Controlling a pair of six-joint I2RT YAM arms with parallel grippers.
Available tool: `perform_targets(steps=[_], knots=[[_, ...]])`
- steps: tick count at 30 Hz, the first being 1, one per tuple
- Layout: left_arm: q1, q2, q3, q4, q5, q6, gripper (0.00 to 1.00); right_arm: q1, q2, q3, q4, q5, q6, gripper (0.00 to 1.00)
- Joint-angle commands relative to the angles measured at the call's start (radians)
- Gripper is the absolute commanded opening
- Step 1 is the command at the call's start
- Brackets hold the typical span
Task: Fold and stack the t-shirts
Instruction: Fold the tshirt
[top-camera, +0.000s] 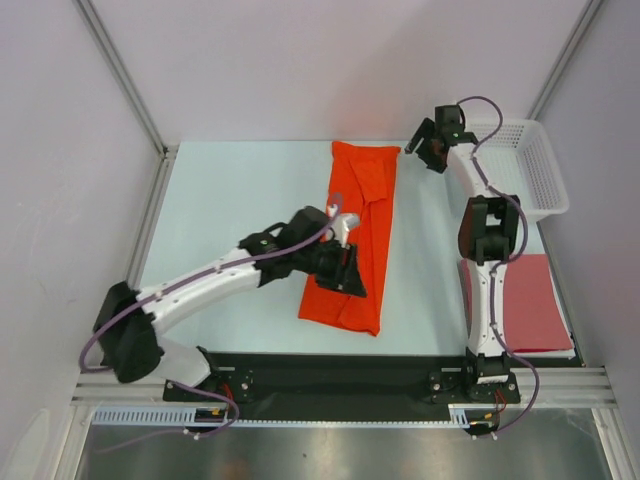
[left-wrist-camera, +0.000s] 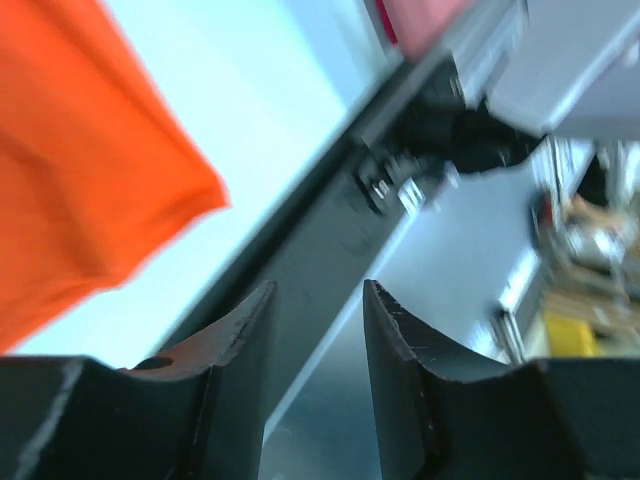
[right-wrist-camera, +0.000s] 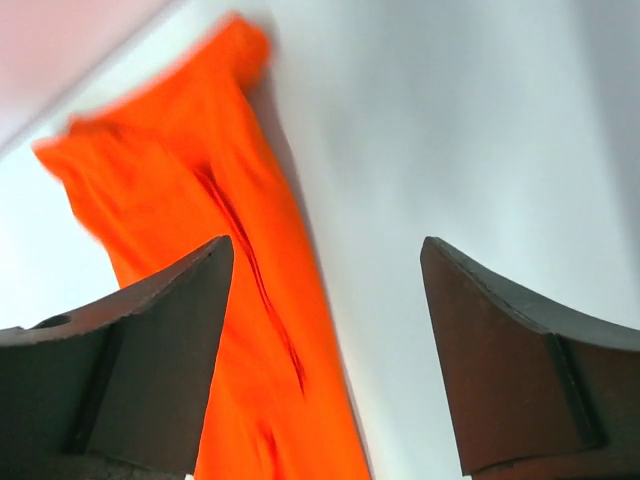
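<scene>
The bright orange t-shirt (top-camera: 358, 230) lies mid-table, folded lengthwise into a long strip. My left gripper (top-camera: 346, 266) hovers over its near half, open, with nothing between the fingers. In the left wrist view the left gripper (left-wrist-camera: 318, 290) shows a clear gap, and the orange t-shirt (left-wrist-camera: 80, 180) lies off to the left. My right gripper (top-camera: 424, 146) is just right of the strip's far end, wide open and empty. In the right wrist view the right gripper (right-wrist-camera: 325, 245) looks down at the orange t-shirt (right-wrist-camera: 235, 270). The brick-red t-shirt (top-camera: 532, 300) lies folded flat at the near right, partly hidden by the right arm.
A white lattice basket (top-camera: 535, 165) stands at the far right corner, close behind the right gripper. A black strip (top-camera: 330, 375) runs along the table's near edge between the arm bases. Metal frame rails (top-camera: 155, 215) border the table's left side.
</scene>
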Motion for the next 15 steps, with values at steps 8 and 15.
perform_targets(steps=[8,15], knots=[[0.352,-0.175,-0.281,-0.077,-0.266,0.172,0.45,0.101,-0.805,-0.808,-0.149,-0.151,-0.063,0.80],[0.447,-0.074,-0.315,-0.027,-0.208,0.215,0.45,0.203,-1.167,-1.431,0.029,-0.431,0.035,0.73]])
